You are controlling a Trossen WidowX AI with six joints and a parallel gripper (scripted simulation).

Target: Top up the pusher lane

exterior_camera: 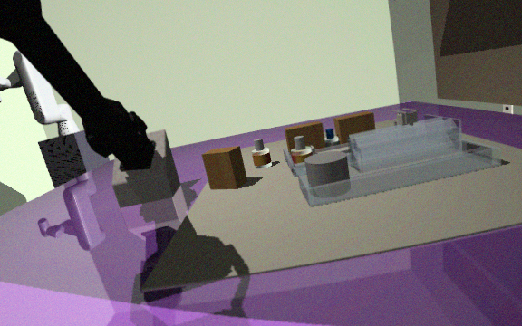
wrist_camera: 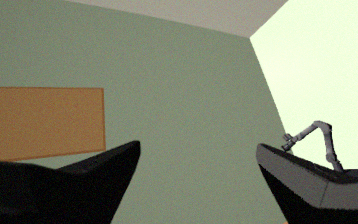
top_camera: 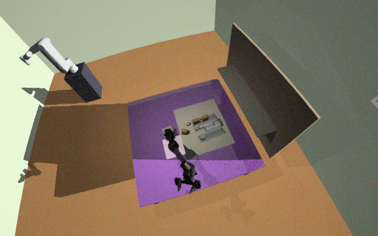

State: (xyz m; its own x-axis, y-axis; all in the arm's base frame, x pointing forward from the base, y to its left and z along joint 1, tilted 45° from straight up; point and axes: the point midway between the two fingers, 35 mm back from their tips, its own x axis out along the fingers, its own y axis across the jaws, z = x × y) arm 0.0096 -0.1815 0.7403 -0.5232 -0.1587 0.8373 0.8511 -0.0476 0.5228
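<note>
The loose jar, with a brown band and a grey cap, stands on the grey mat left of the clear lane rack. A matching jar stands at the front of a lane in that rack. My gripper is open and empty. It is far from the mat, over the purple table's near edge, and in the wrist view it points up at the wall. Only the dark arm shows in the exterior view, not the fingers.
A brown box stands near the loose jar, and two more stand behind the rack beside a blue-capped jar. A grey cylinder sits in the nearest lane. A white arm on a dark pedestal stands far off.
</note>
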